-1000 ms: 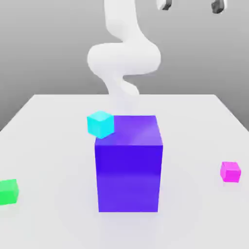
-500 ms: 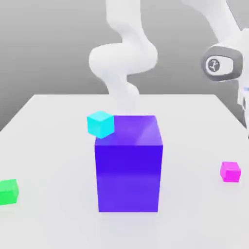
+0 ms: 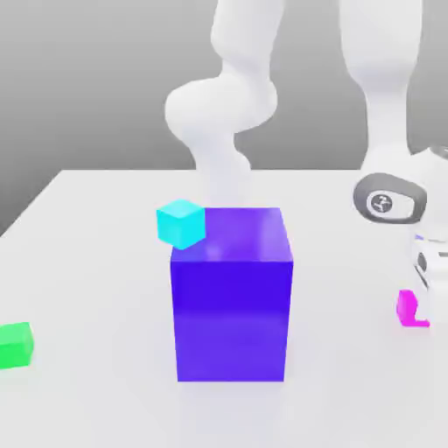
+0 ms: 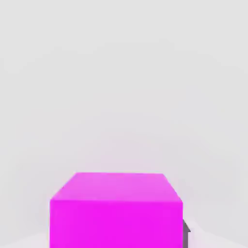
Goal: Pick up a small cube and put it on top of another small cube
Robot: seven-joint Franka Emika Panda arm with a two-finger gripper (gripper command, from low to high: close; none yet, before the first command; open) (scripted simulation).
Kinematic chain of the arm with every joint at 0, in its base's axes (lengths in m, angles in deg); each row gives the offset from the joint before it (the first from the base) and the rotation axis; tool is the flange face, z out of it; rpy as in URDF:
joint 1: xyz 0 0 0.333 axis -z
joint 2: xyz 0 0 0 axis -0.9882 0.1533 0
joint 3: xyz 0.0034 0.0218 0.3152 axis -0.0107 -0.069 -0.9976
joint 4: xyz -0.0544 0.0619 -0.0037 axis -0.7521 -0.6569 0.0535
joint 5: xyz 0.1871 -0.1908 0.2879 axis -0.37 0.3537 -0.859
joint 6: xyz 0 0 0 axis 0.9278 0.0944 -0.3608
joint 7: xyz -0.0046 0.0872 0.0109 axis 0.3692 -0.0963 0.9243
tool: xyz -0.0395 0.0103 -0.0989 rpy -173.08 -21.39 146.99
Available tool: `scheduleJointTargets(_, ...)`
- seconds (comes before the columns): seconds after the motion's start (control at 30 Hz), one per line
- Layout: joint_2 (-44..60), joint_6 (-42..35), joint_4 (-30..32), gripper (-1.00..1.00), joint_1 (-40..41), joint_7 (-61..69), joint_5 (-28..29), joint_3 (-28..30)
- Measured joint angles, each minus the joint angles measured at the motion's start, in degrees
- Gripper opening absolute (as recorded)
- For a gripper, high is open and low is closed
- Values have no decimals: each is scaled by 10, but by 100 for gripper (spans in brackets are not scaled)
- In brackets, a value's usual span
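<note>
Four cubes show on the white counter (image 3: 105,262), and I place the rest by the big blue cube (image 3: 231,297) in the middle.

A small cyan cube (image 3: 181,222) overlaps the blue cube's upper corner on the exterior view's left. I cannot tell whether it rests on the blue cube's top or only touches its edge.

The green cube (image 3: 15,345) lies well apart from the blue cube, far to the exterior view's left and a little nearer the camera. It sits flat on the counter with nothing on it.

The magenta cube (image 3: 406,307) sits on the counter well to the exterior view's right of the blue cube, about level with its lower half.

My arm (image 3: 219,114) rises behind the blue cube, loops and comes down on the exterior view's right. The hand (image 3: 426,293) is low over the magenta cube and covers its far part, so I see just a strip of pink.

From the hand view the magenta cube (image 4: 116,210) is very close and square-on, with bare counter beyond it. Whether the hand is spread or pinching the cube, I cannot tell.
</note>
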Motion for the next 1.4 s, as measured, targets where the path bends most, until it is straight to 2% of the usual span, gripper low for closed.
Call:
scheduleJointTargets(0.2, -109, -82, 22, -100, 42, 68, -92, -60)
scheduleJointTargets(0.27, -127, -96, 3, -100, 63, 89, -138, -62)
scheduleJointTargets(0.47, -136, -128, -34, -100, 190, 132, -199, 32)
scheduleJointTargets(0.73, -143, -160, -67, -100, 359, 174, -252, 149)
scheduleJointTargets(0.97, -146, -187, -74, -100, 518, 195, -258, 256)
scheduleJointTargets(1.1, -132, -202, -77, -100, 616, 204, -243, 332)
scheduleJointTargets(1.17, -102, -185, -80, -100, 636, 222, -259, 337)
scheduleJointTargets(1.27, -51, -146, -85, -100, 663, 256, -304, 310)
scheduleJointTargets(1.3, -34, -132, -86, 100, 673, 268, -319, 297)
scheduleJointTargets(1.4, -34, -132, -86, 100, 673, 268, -319, 297)
